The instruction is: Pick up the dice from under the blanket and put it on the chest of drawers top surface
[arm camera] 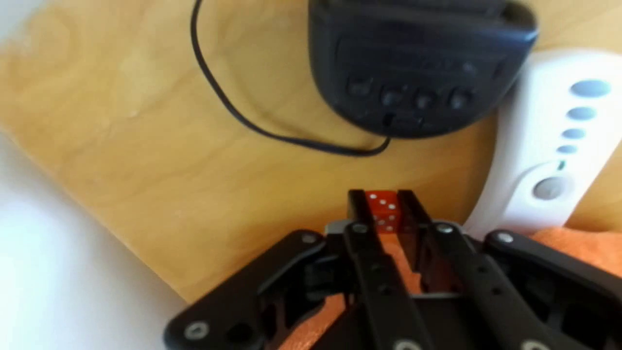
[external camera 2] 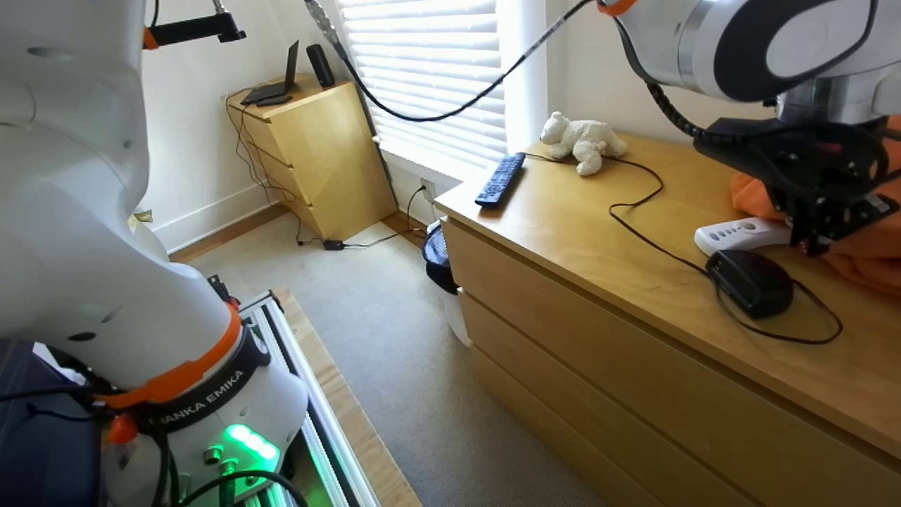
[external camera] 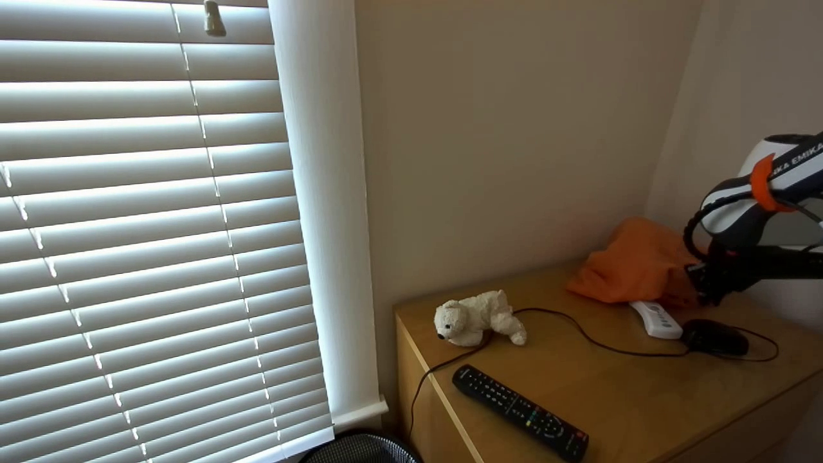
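1. Red die (arm camera: 383, 212) is pinched between the fingertips of my gripper (arm camera: 383, 205); white pips readable from the wrist.
2. Done, as I judge it: die found and gripped, with no cloth over it. Orange blanket (external camera: 633, 267) lies heaped close by my fingers in both exterior views.
3. Left: set the die on a bare patch of the chest-of-drawers top (external camera 2: 584, 218), let go, back off. Die looks to be above the wood; how much clearance, cannot tell.
4. Tight ground: white remote (arm camera: 539, 146) just beside my fingers, black four-button device (arm camera: 413, 92) near, thin black cord (arm camera: 320, 145) curving away from it. A die put down on the cord could tip.
5. Edge: the top's border runs diagonally down the left of the wrist view. Drifting far that way risks a drop.
6. Room: nearest bare wood lies between my fingers and that border, enough for a die, I think. Wider stretch between white remote and black television remote (external camera 2: 501, 179), short of the plush polar bear (external camera 2: 595, 135); reaching it means crossing the cord, so lift first.
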You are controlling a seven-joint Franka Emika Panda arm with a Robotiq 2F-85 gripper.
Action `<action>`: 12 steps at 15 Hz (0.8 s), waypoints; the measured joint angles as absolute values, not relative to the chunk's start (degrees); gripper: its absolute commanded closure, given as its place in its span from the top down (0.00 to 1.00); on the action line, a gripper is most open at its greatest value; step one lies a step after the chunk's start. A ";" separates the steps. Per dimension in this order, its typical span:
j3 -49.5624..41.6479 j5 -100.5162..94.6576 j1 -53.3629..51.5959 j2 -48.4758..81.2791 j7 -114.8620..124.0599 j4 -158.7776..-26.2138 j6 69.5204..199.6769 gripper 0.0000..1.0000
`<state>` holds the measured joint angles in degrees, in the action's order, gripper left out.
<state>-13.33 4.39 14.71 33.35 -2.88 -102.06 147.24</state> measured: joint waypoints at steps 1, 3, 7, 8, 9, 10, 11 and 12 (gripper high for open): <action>-12.67 4.46 14.81 30.34 -3.66 -104.02 143.26 0.05; -10.48 5.88 15.27 24.24 -5.94 -108.36 137.66 0.05; -6.18 12.98 15.22 14.15 -11.07 -116.19 132.10 0.05; -5.29 15.39 15.05 12.16 -12.66 -117.89 131.40 0.05; -4.51 18.01 14.80 10.51 -14.11 -119.45 131.21 0.05; -3.90 20.62 14.43 9.24 -15.57 -120.76 131.21 0.05; -3.38 23.15 13.98 8.31 -16.97 -121.85 131.41 0.05; -2.94 25.56 13.51 7.71 -18.26 -122.76 131.87 0.05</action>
